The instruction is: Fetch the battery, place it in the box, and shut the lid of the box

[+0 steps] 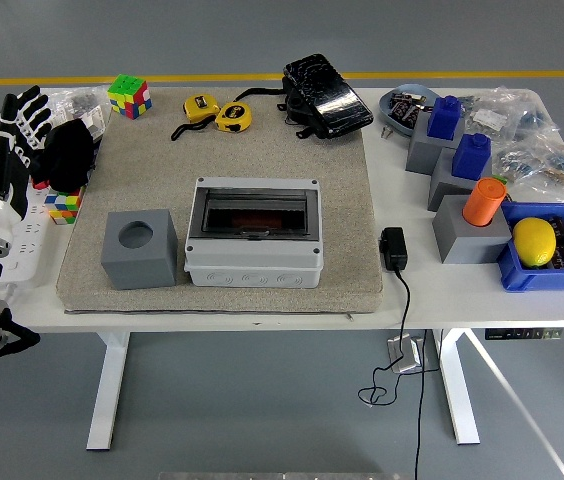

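Nearest the table's edge, the grey box was seen on the mat, well off to the right of the left hand, with its smoked lid lying flat and apparently shut; a reddish shape was glimpsed beneath it, but what it was could not be told. Far to the hand's right, dark cylinders that may have been batteries were made out in the blue tray. The hand itself was held raised at the table's left side, fingers extended and released, nothing gripped. Beyond it and far rightward, more battery-like pieces were seen in a grey dish. The scene was judged to fit either a shut box awaiting a battery or one already loaded and closed, so the reddish shape would best be identified before any reach.
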Tool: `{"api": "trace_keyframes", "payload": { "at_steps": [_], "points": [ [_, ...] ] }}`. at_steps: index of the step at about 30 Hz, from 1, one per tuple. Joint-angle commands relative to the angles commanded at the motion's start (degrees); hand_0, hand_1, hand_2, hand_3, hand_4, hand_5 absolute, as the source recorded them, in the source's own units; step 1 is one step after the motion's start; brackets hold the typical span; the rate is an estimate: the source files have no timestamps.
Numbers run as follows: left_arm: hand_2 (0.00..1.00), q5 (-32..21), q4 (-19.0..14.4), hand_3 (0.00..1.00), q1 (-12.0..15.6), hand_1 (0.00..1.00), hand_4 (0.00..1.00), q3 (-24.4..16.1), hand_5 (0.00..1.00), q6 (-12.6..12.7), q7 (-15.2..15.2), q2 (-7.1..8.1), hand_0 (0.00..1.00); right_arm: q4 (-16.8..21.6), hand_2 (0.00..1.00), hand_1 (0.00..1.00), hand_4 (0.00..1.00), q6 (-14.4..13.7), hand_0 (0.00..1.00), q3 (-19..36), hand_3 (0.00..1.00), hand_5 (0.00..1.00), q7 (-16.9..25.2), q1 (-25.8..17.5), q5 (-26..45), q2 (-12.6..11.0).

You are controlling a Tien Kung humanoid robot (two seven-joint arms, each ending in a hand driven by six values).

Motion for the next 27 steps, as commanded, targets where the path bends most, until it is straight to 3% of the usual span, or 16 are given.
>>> {"api": "trace_keyframes", "payload": {
  "at_steps": [27],
  "points": [
    [0.902, 0.5, -0.2, 0.886, -0.1, 0.921, 0.998, -0.2, 0.998, 0.9, -0.6, 0.02, 0.912, 0.0, 0.782, 0.823, 0.998, 0.0, 0.848, 0.1, 0.809, 0.998, 0.0, 0.1, 0.3, 0.2]
  ]
}}
